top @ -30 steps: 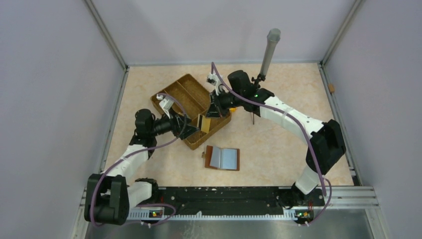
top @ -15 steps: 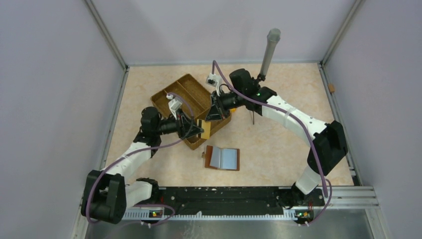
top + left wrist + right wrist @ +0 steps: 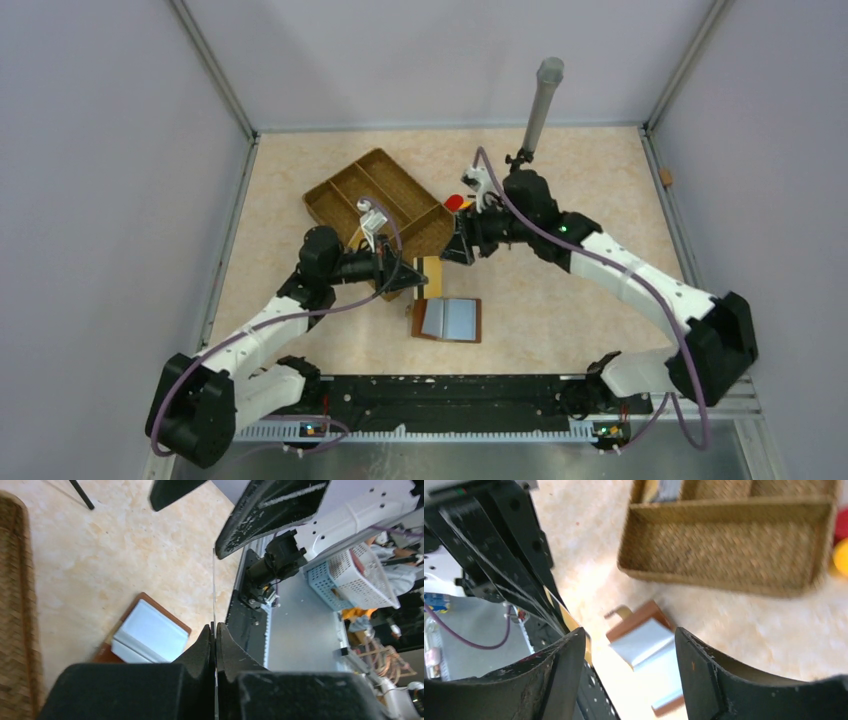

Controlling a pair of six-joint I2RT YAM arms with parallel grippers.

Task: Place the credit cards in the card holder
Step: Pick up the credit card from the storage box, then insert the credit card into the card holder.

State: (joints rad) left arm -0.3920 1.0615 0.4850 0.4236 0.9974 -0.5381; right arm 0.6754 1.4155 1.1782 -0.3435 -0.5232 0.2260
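Observation:
A yellow-gold credit card [image 3: 432, 274] is held flat just above the open card holder [image 3: 448, 319], a reddish-brown wallet with pale blue-grey slots. My left gripper [image 3: 416, 281] is shut on this card. In the left wrist view the card [image 3: 214, 587] shows edge-on as a thin line rising from the shut left gripper [image 3: 215, 630], with the card holder [image 3: 146, 632] below left. My right gripper [image 3: 460, 247] hangs open just right of the card and touches nothing. In the right wrist view the open right gripper [image 3: 630, 632] frames the card holder [image 3: 644, 641], with the card [image 3: 568, 619] at its left finger.
The divided wicker tray [image 3: 352, 176] sits behind the left gripper, with something flat and grey [image 3: 669, 489] in one compartment. A red cap [image 3: 455, 202] lies at its right corner. A grey pole [image 3: 541, 100] stands at the back. The black rail [image 3: 450, 392] runs along the near edge.
The left gripper shut on the yellow card as the right gripper carried it off the tray towards the card holder. The right gripper let go of it, opened and drew back to the right.

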